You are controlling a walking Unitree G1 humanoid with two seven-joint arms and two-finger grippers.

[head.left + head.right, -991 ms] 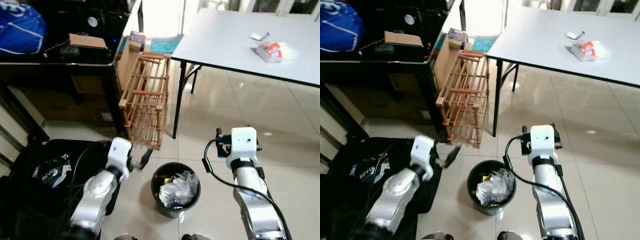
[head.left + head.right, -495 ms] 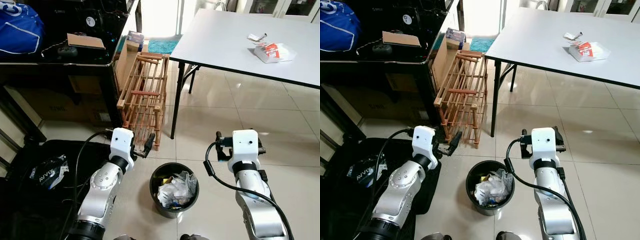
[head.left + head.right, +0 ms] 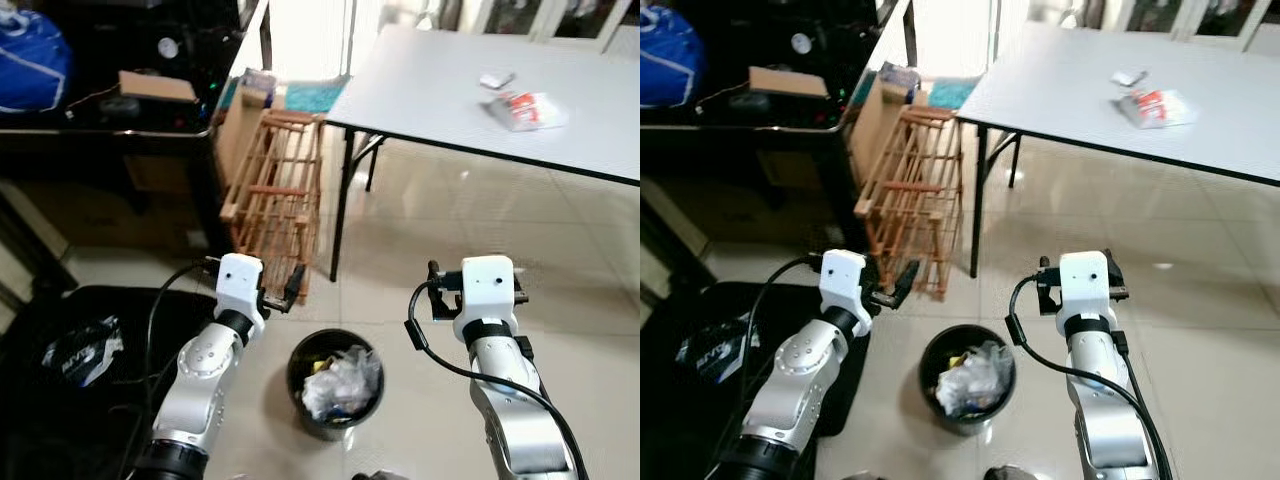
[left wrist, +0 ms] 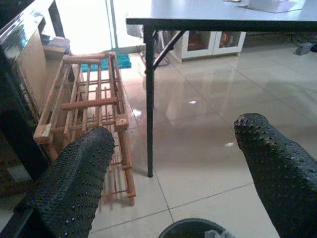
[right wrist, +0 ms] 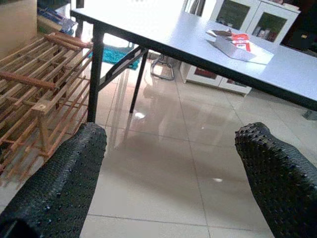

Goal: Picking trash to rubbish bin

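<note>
Bin (image 3: 333, 384) on the floor between both arms, rack (image 3: 272, 195) behind it to the left, table (image 3: 440, 90) right, packet (image 3: 522, 108) on it.

Right tool (image 5: 171, 183) spread wide, facing a grey worktop across a glossy tiled floor.

Its 2 black studded fingers (image 5: 59, 186) frame the scene with a broad gap between them and nothing held. Beyond them the worktop (image 5: 163, 37) stands on black legs and carries a white wrapper with red print (image 5: 237, 44) towards its near side. A wooden slatted rack (image 5: 37, 84) stands on the pale tiled floor (image 5: 163, 163) beside the worktop's near leg. White cabinets with glass doors (image 5: 247, 20) stand behind the worktop.
</note>
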